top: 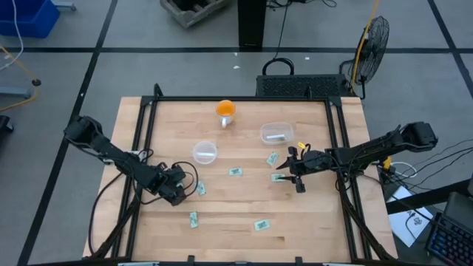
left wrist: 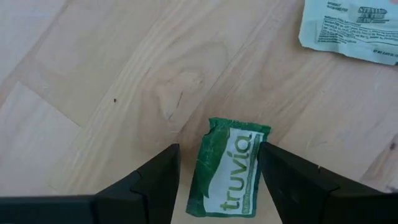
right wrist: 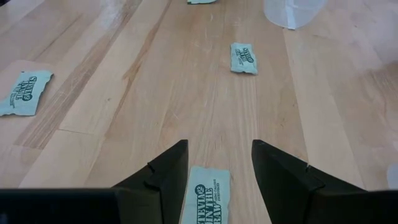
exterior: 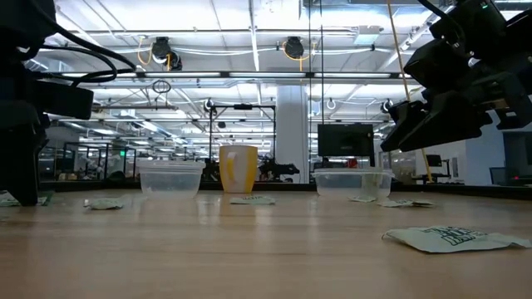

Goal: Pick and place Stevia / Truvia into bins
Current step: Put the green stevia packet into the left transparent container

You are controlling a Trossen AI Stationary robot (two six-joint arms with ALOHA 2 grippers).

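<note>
1. the left end effector [top: 194,189] hangs low over the desk [top: 244,236] at about 8 o'clock from the desk's middle, its fingers [left wrist: 155,180] spread moderately wide.
2. a green truvia sachet [left wrist: 227,168] lies flat on the wood between those fingers, touching neither one; in the high view it shows as the sachet [top: 201,189] at the left end effector's tip.
3. a pale sachet [left wrist: 349,28] lies face down close beyond it in the left wrist view.
4. the right end effector [top: 293,176] sits at about 3 o'clock from the desk's middle, fingers [right wrist: 163,174] open about as wide, straddling a pale stevia sachet [right wrist: 206,202] that lies flat on the desk.
5. other sachets lie loose on the desk: one near the middle [top: 236,171], one at 2 o'clock [top: 273,158], two toward 6 o'clock [top: 260,224] and 7 o'clock [top: 193,219].
6. the round clear bin [top: 205,152] stands at about 11 o'clock, and whether it holds anything cannot be told.
7. the rounded-rectangular clear bin [top: 277,133] stands at about 1 o'clock with something pale lying in it.
8. a yellow-orange mug stands at 12 o'clock, near the far edge.
</note>
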